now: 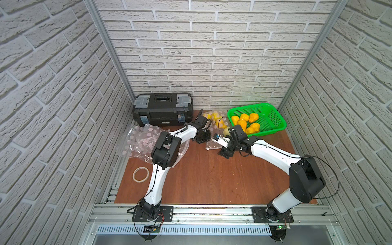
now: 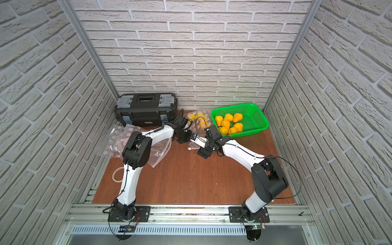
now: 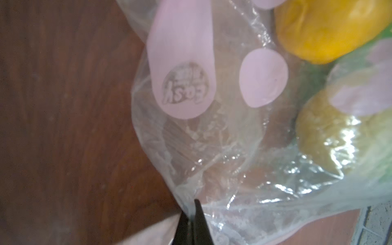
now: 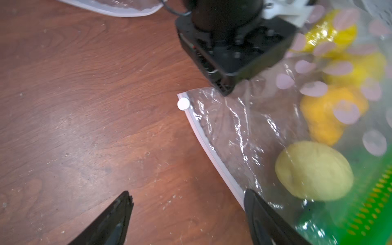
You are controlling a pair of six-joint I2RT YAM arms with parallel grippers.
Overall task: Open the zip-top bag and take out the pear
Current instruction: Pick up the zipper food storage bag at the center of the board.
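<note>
Left claw [image 3: 192,212] is clamped shut on a pinch of the bag [image 4: 244,131], close to its zip corner. Right claw [image 4: 188,196] is wide open and holding nothing, one finger right at the zip edge and the other over bare table [image 4: 84,84]. Pear [image 4: 314,170] is inside the bag, and the white slider [image 4: 183,104] sits at the zip's end. In a top view the bag lies at 8 o'clock from the green basket [image 1: 273,125]
</note>
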